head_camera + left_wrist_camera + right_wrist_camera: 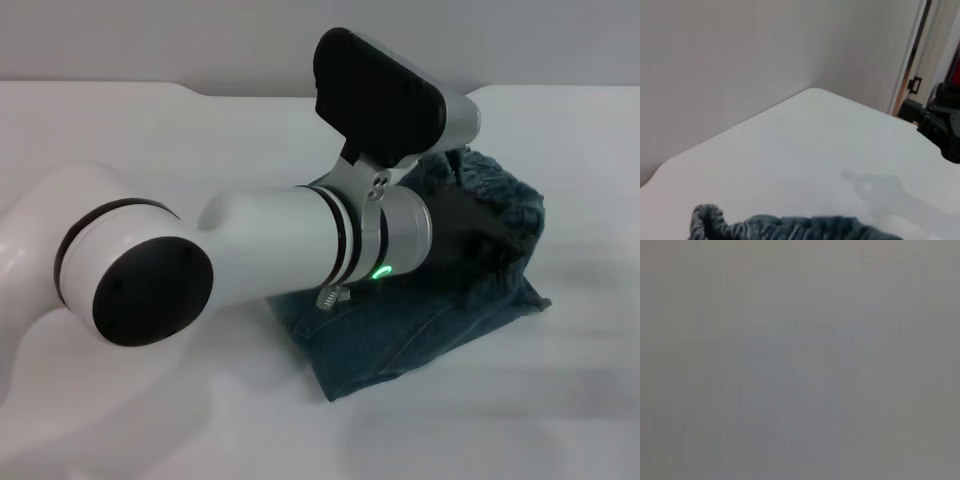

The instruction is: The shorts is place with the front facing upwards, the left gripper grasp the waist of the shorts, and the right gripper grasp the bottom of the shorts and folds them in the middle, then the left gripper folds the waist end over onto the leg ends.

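Dark blue denim shorts [420,330] lie folded on the white table [560,400], right of centre in the head view. My left arm reaches across them, and its wrist covers much of the cloth. The left gripper [478,228] shows only as a dark shape buried in the gathered waist [505,195], which is raised off the table in a hump; it is opening at that waist. The left wrist view shows the ruffled waistband [790,227] close under the camera. My right gripper shows at the right edge of the left wrist view, and the right wrist view shows only flat grey.
A white tabletop [815,145] stretches beyond the shorts to a rounded far corner against a pale wall. A door frame stands past the table's edge in the left wrist view.
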You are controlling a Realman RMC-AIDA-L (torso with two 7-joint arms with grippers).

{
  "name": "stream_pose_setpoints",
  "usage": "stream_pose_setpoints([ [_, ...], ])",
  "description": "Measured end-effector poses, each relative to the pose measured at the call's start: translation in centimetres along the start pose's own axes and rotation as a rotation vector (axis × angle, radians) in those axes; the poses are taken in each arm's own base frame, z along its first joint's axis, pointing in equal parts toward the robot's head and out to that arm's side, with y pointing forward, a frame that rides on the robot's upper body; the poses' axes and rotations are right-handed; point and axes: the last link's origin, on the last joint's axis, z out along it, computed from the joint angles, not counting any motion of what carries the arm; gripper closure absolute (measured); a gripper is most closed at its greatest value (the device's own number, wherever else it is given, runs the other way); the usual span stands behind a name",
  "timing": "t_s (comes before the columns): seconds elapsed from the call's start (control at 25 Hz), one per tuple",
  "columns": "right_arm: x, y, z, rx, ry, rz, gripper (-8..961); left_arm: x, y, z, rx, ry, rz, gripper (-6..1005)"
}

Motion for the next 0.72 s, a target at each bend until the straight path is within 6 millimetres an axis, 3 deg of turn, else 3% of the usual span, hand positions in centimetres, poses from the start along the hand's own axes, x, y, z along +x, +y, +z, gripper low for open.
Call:
stream_pose_setpoints([
  [0.16,-0.22,-0.02,-0.19,0.005,-0.013,0.001,954,0.22,0.11,0.12,-0.003,0.005,0.02,549],
  [0.56,-0.51,-0.25,-0.59,0.015,-0.038,-0.002,953,0.58,0.83,0.41,-0.016,0.038,0.054,259],
  [0.72,-0.44,-0.15,-0.66,0.007,-0.034,-0.005,953,0.93,0.82,0.08,-0.016,0.045,0.052,197],
])
